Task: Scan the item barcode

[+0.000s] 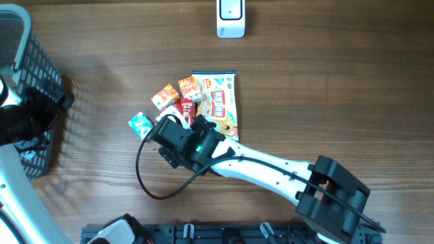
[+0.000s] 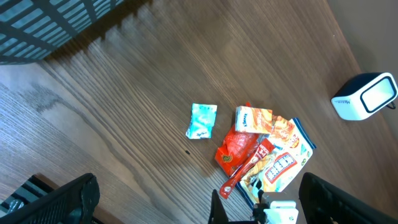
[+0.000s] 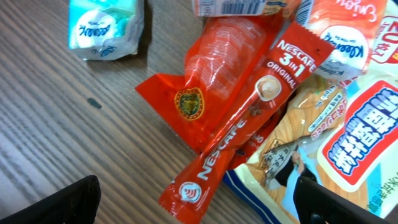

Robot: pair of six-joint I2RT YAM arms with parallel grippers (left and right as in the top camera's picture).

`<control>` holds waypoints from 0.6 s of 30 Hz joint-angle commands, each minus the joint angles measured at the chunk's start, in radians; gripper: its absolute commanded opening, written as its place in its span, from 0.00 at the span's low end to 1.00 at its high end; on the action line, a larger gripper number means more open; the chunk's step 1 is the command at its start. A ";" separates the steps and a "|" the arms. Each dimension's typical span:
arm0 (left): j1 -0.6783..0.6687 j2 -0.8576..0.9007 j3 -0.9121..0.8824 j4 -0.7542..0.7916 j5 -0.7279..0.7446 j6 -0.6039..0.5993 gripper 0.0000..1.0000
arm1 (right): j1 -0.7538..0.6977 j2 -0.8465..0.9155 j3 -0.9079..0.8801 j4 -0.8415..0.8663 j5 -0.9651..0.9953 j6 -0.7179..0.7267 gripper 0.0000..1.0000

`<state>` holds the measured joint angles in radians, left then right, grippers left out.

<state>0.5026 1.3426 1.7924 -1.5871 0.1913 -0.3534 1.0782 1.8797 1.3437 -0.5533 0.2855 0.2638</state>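
now, right gripper (image 3: 199, 205): jaws wide open, empty, over coffee stick (image 3: 239, 140)
left gripper (image 2: 199, 208): jaws wide open, empty
scanner (image 1: 230, 18): well apart from packets (image 1: 215, 102)

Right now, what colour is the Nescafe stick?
The Nescafe stick is red with white lettering, clearest in the right wrist view.

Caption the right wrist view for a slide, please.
Open right gripper above a Nescafe stick lying on a red packet, teal sachet nearby.

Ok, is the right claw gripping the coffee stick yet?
No, the right claw stands open, and the coffee stick lies flat on the red packet with neither finger touching it.
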 commanded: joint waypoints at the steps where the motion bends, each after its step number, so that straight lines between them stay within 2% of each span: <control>1: 0.005 0.000 0.001 0.000 -0.002 0.005 1.00 | 0.002 0.042 0.016 0.003 0.039 -0.002 1.00; 18: 0.005 0.000 0.001 0.000 -0.002 0.005 1.00 | 0.046 0.104 -0.007 0.055 0.106 -0.037 1.00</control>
<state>0.5026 1.3426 1.7924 -1.5871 0.1913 -0.3534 1.1259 1.9381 1.3437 -0.5041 0.3386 0.2546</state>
